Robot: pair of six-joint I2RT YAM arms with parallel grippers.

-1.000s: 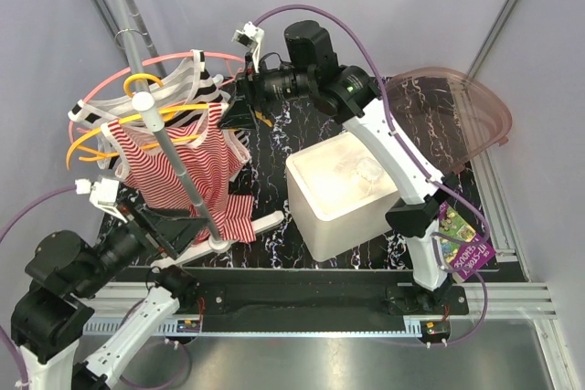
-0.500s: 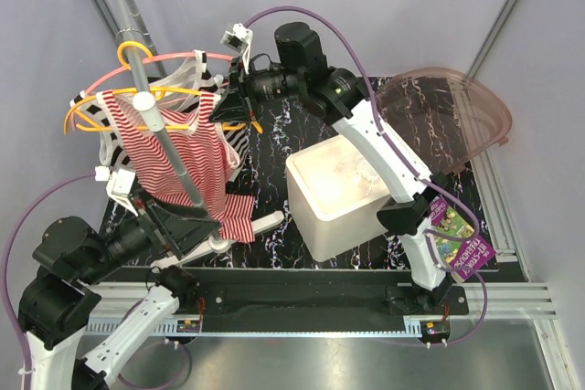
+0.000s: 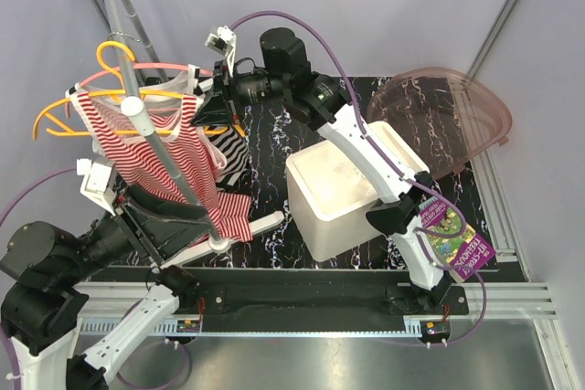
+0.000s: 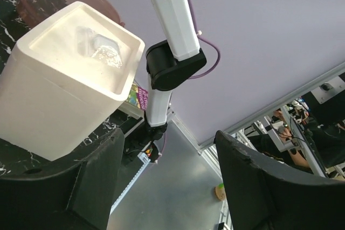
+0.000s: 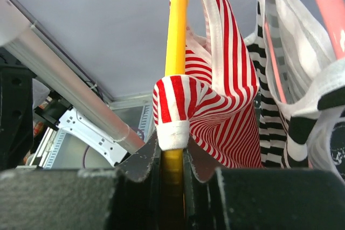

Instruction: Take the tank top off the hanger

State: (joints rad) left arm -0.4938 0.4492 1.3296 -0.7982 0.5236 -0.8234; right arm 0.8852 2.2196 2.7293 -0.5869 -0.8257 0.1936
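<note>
Upper left of the overhead view holds two tank tops on two hangers. The red-and-white striped tank top [image 3: 155, 148] hangs on the yellow hanger [image 5: 176, 36]. Just behind it, to the right, a black-and-white striped top [image 3: 233, 154] hangs on a pink hanger [image 5: 323, 1]. Both are beside a single grey rack pole [image 3: 174, 171].

Two arms reach in. The right gripper [image 5: 172, 187] sits at the red top's right shoulder with its fingers clamped tight on the yellow bar. A rolled strap of the red top wraps that bar directly above the fingertips. The left gripper [image 3: 174, 216] is at lower left, in front of the red top's lower part. Its jaws are spread wide with nothing between them, and whether they touch the cloth cannot be told.

Right of centre stands one white box [image 3: 352, 189]. One pink translucent lid [image 3: 448, 116] lies beyond it, and one purple card [image 3: 452, 237] is at its lower right.
</note>
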